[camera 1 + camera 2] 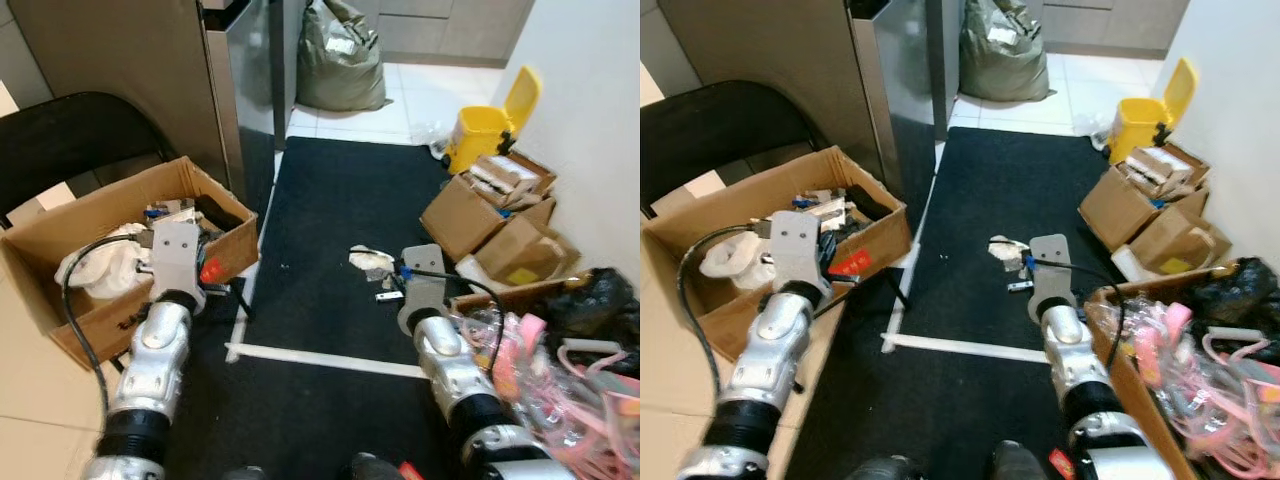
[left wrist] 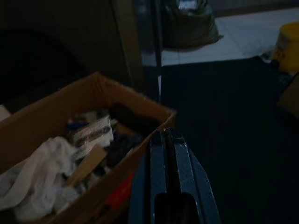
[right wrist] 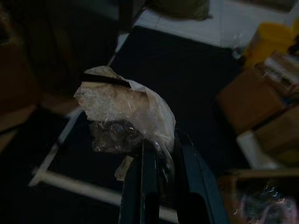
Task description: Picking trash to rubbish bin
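Note:
My right gripper is shut on a crumpled wad of clear plastic and paper trash, held above the black mat; in the left eye view the trash shows just ahead of that wrist. The yellow rubbish bin stands with its lid up at the far right by the wall, well beyond the trash. My left gripper is shut with nothing in it and hovers at the near corner of an open cardboard box on the left.
The left box holds white cloth and mixed clutter. A black chair stands behind it. Stacked cardboard boxes and pink hangers crowd the right side. A green sack sits far ahead. A white line crosses the mat.

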Robot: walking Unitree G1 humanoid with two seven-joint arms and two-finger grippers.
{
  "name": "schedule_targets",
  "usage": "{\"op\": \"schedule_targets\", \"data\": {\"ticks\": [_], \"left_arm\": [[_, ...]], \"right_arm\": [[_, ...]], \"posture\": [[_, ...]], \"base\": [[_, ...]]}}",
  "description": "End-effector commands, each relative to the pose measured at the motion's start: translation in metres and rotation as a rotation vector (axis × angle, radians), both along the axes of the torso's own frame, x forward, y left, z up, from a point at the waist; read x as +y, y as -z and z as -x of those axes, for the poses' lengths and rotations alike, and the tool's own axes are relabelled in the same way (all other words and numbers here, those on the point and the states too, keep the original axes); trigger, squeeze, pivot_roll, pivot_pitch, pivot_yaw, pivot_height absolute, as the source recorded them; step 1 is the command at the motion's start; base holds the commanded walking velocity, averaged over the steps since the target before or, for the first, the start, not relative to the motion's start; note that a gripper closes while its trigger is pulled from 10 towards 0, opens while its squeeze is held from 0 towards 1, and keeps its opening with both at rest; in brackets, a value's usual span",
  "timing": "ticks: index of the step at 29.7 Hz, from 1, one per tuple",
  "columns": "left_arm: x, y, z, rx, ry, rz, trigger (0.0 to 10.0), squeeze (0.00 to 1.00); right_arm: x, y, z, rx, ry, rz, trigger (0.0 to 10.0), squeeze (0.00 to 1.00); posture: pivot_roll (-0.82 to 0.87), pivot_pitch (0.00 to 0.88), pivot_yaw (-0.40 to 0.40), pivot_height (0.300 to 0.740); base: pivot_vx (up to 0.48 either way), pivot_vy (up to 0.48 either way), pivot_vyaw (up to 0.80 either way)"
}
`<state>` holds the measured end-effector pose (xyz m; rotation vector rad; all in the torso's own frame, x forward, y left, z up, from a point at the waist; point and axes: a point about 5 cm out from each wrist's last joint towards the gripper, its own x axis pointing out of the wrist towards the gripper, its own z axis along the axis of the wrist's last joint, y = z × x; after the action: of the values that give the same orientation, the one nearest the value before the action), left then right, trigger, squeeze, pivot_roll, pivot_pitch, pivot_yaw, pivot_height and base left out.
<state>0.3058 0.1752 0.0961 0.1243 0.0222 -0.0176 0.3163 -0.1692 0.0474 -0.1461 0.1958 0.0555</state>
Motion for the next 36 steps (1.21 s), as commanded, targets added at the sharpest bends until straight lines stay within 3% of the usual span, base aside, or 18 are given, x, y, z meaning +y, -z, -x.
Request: {"op": "schedule_targets", "data": {"ticks": [1,36], "left_arm": [[0.0066,0.0015,0.0023,0.011,-0.021,-0.007,10.0,0.00],[0.0083,-0.0013,0.0002,0.004,-0.030,-0.007,10.0,0.00]], "right_arm": [[0.0065,0.0003,-0.0009,0.006,-0.018,0.004,10.0,0.00],[0.0091,-0.0070,-0.0078,-0.018,-0.023,0.037,10.0,0.00]], "posture": [[0.05,0.029,-0.004,0.740],[0.05,0.032,-0.008,0.740]], "base": [[0.356,0.000,0.78],[0.355,0.000,0.77]]}}
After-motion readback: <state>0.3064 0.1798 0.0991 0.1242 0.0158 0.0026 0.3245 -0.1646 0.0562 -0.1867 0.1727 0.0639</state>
